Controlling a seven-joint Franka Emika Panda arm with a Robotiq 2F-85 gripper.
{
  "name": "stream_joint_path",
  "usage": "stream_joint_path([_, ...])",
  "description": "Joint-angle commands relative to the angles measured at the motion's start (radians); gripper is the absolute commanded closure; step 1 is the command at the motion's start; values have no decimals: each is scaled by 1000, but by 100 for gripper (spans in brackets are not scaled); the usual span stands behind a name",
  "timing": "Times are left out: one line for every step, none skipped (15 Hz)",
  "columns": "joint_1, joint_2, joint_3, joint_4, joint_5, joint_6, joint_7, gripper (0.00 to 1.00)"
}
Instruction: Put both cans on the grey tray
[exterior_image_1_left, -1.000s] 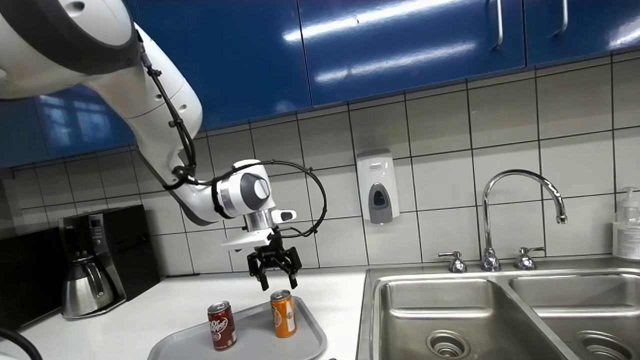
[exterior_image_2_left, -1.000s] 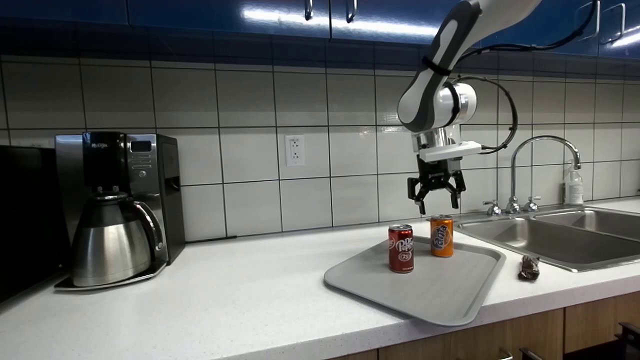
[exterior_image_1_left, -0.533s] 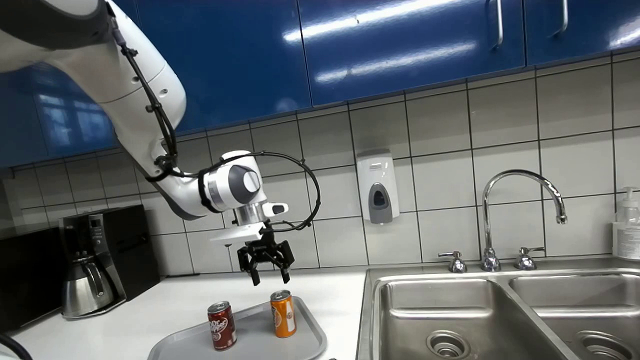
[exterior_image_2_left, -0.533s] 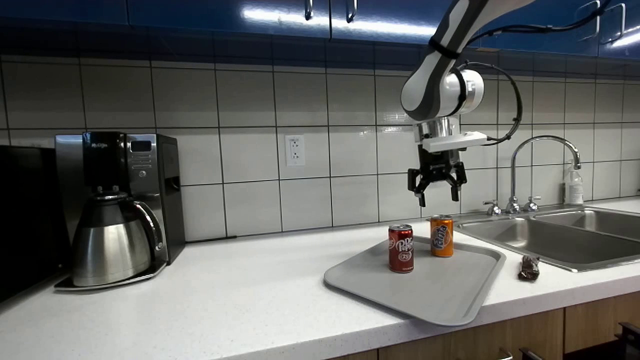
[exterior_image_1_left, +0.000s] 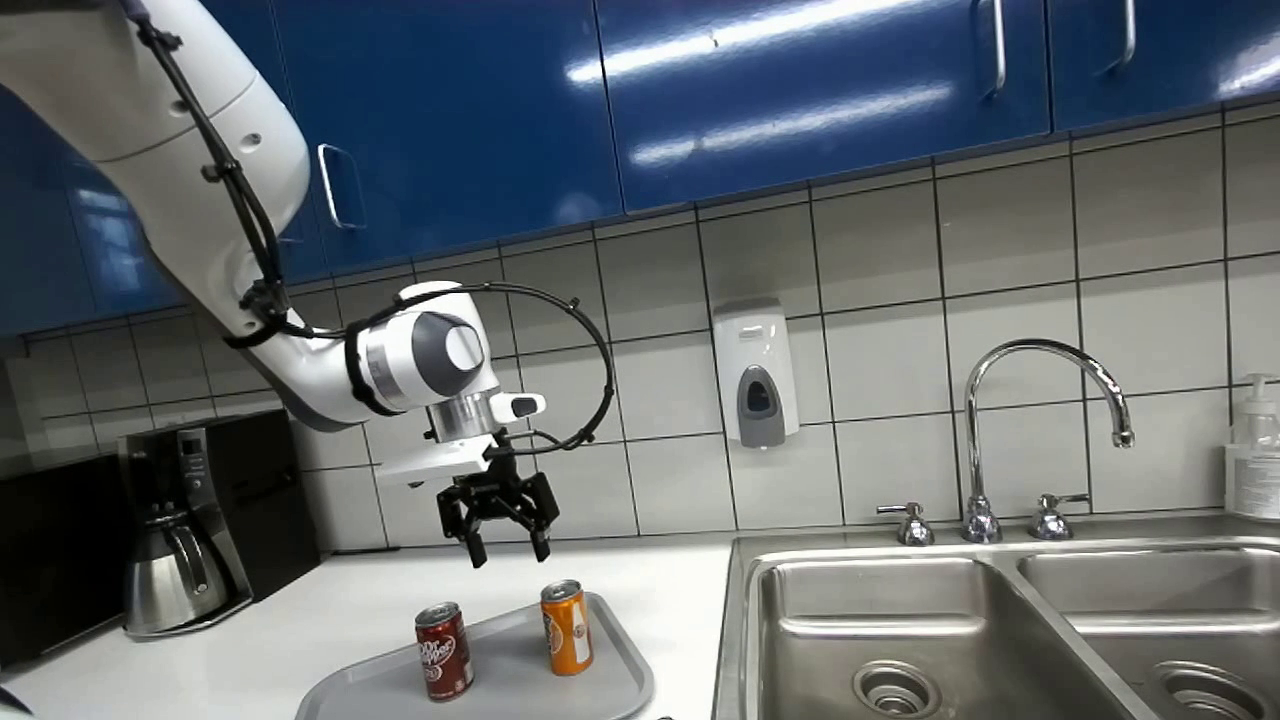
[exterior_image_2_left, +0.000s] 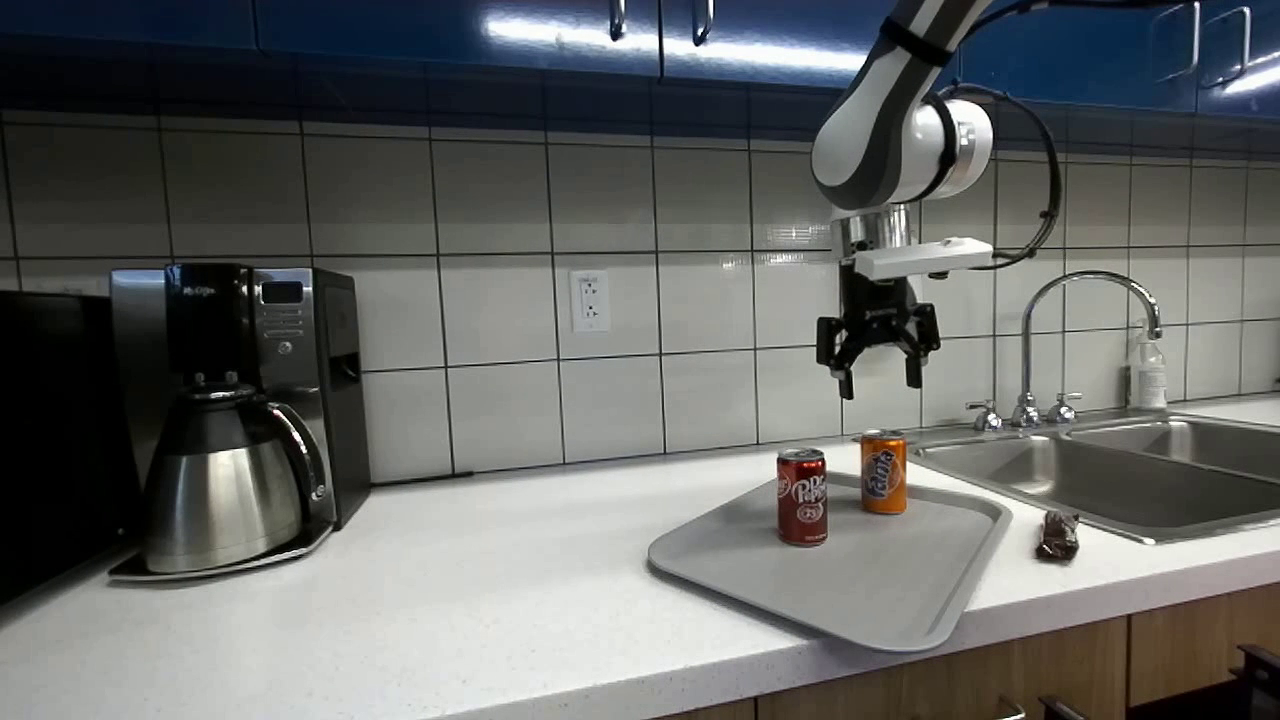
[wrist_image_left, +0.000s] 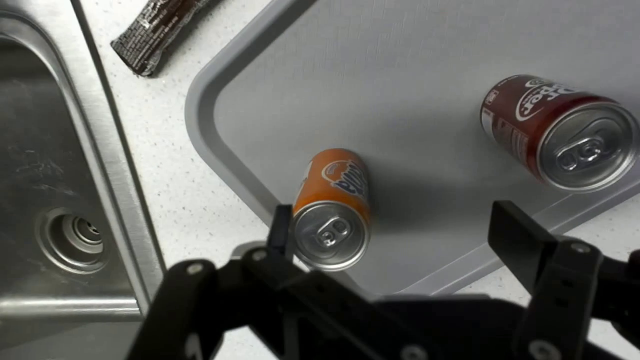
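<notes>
Red can (exterior_image_2_left: 802, 497) and orange can (exterior_image_2_left: 884, 472) are both seen upright on the grey tray (exterior_image_2_left: 850, 575), set apart from each other. In the wrist view both labels are only partly visible. The tray is shown uncropped in an exterior view, near corner past the edge of the surface (exterior_image_2_left: 450, 620); in the wrist view it's cropped top and right.

Tool (exterior_image_2_left: 880, 382) is spread wide, higher than both can tops. One finger (wrist_image_left: 281, 232) is seen right at the orange can's lid in the wrist view, so the gap can't be judged there; in both exterior views it's seen apart. Some tray rim is hidden behind the tool.

Arm (exterior_image_2_left: 870, 150) is cut off by the frame in both exterior views.

Dark wrapper (exterior_image_2_left: 1058, 535) is seen on the surface between tray and sink (exterior_image_2_left: 1075, 485); clipped in the wrist view, print too fine to read. Sink is cropped by the right edge in both exterior views. Black thing (exterior_image_2_left: 60, 440) beside the coffee maker (exterior_image_2_left: 285, 350) is cut by the left edge, can't be identified.
</notes>
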Motion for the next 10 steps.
stream_joint_path([-2,-115,27,-89,-8,3,-19,0])
stream_joint_path([0,-137,35,-104,-3,-3,-24,0])
stream_joint_path([1,-155,42,-117,-4,-6,-22,0])
stream_joint_path([2,-173,51,-130,-5,-8,-17,0])
stream_joint_path([4,-189,61,-141,-7,-16,-10,0])
stream_joint_path([8,-204,70,-152,-3,-22,-14,0])
stream_joint_path([-5,-137,62,-105,3,-5,-6,0])
stream_joint_path([-3,-152,68,-117,3,-5,-6,0])
stream_joint_path([1,-162,71,-126,4,-5,-6,0])
stream_joint_path([2,-169,73,-132,4,-5,-7,0])
